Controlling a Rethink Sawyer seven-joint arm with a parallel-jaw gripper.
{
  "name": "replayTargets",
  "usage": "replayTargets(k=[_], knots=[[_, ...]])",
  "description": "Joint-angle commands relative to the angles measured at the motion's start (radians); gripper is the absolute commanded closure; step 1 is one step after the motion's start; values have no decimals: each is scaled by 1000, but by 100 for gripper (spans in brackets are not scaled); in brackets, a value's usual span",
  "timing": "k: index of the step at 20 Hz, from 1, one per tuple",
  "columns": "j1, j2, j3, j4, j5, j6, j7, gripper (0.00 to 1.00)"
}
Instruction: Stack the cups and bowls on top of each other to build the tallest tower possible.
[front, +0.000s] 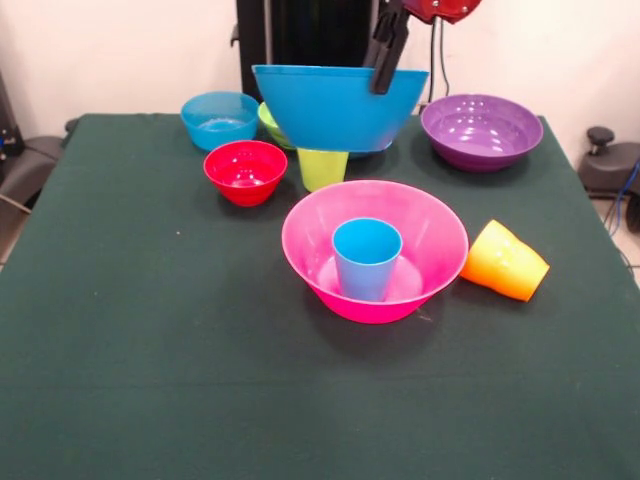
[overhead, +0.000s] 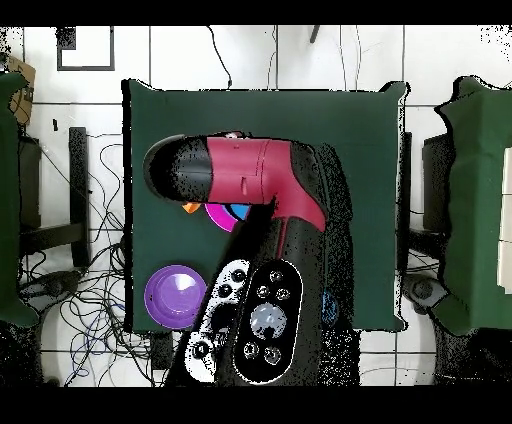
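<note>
Large blue bowl (front: 338, 106) hung in the air, tilted, its rim pinched by the gripper (front: 384, 62), behind the pink bowl (front: 375, 250) where the light blue cup (front: 366, 258) stood upright, probably its landing spot. Orange cup (front: 505, 261) lay tipped beside.

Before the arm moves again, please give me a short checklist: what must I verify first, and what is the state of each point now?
1. Gripper holds the large blue bowl by its rim: ok; the bowl hangs in the air, tilted.
2. Light blue cup stands upright inside the pink bowl, mouth up: ok.
3. Held bowl is above the cup: not ok; it looks farther back, nearer the lime green cup.
4. Orange cup upright: not ok; it lies on its side beside the pink bowl.
5. Alignment in the overhead view: cannot tell; the arm hides the stack.
</note>
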Motion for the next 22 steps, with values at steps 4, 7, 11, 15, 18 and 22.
replayTargets(k=[4,7,11,15,18,22], knots=[[-13,116,-25,-66,30,-26,179,100],[-11,145,-28,-94,47,-39,181,100],[-7,181,-35,-131,70,-53,189,100],[12,224,-48,-192,99,-32,217,100],[17,237,-56,-214,120,-17,212,100],[31,257,-71,-233,148,-11,220,100]])
